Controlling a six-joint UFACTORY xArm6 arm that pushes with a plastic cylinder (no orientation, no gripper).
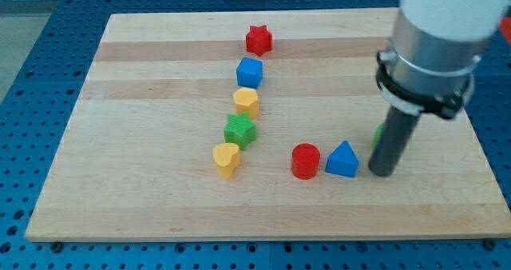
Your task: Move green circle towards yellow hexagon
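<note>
The green circle is almost wholly hidden behind my rod; only a thin green sliver shows at the rod's left edge, at the view's right. The yellow hexagon sits in the middle of a column of blocks, left of centre. My tip rests on the board just below the green sliver and right of the blue triangle.
The column holds a red star, a blue cube, the hexagon, a green star and a yellow heart. A red cylinder stands left of the blue triangle. The wooden board lies on a blue pegboard.
</note>
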